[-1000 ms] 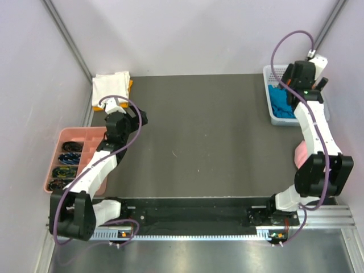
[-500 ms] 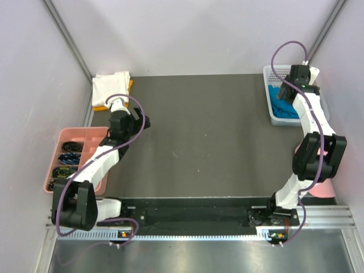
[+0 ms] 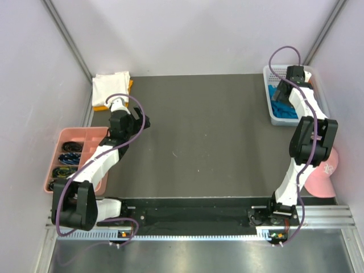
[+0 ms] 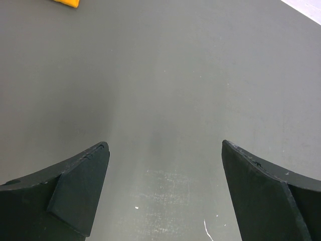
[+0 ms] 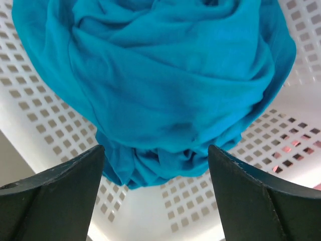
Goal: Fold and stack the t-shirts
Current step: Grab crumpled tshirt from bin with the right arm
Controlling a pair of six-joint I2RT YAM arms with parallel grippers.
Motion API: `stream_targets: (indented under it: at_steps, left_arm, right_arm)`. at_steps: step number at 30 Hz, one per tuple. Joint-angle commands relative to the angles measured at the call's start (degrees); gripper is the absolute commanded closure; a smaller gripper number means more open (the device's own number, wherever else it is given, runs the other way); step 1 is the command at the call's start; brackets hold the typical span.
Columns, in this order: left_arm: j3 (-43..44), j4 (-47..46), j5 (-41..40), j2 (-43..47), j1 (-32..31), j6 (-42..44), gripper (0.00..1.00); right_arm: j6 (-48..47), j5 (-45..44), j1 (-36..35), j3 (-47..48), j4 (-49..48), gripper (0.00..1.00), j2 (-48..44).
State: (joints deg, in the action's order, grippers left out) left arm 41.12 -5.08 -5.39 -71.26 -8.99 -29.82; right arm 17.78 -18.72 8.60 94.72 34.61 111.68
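While spread wide above the shirt (image 5: 165,75) in the basket (image 5: 296,135), sink right jaws onto a top fold and pinch deep; leave left jaws wide.

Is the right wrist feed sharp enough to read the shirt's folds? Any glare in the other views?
Right wrist: the teal-blue t-shirt is sharp, folds readable; the white basket under it looks nearly washed out. Left wrist: a pale sheen on the mat, no blur. Top external: even light, soft shadows, glare only on the near metal plate.
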Motion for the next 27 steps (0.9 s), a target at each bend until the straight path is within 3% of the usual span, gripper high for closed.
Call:
stream_targets:
  at_steps: [1,3,7,14,21,24,27]
  left_arm:
    - [2.12,-0.98,-0.24,0.16,-0.06,1.17,0.02]
    - [2.12,-0.89,-0.5,-0.01,-0.06,1.26,0.02]
    - [2.03,-0.81,-0.5,-0.1,-0.06,1.44,0.02]
    - [1.94,-0.63,-1.03,0.16,-0.06,1.61,0.03]
    - [1.86,-0.54,-1.2,-0.1,-0.15,1.7,0.03]
    - [1.85,-0.54,-1.29,-0.01,-0.06,1.7,0.03]
    - [1.68,-0.63,-1.29,-0.02,-0.06,1.79,0.03]
  right_arm:
    - [0.41,1.4,1.77,5.48,0.37,0.17,1.79]
    - [0.41,1.76,1.86,5.92,0.55,0.21,2.66]
    - [0.24,1.93,1.95,6.09,0.46,0.38,3.46]
    - [0.06,2.37,2.03,5.83,0.28,0.41,4.42]
    - [0.06,3.6,2.03,6.01,0.02,0.5,5.48]
    - [0.06,3.34,2.03,5.57,-0.42,0.69,5.22]
    - [-0.03,2.9,2.03,5.48,-0.86,0.79,5.13]
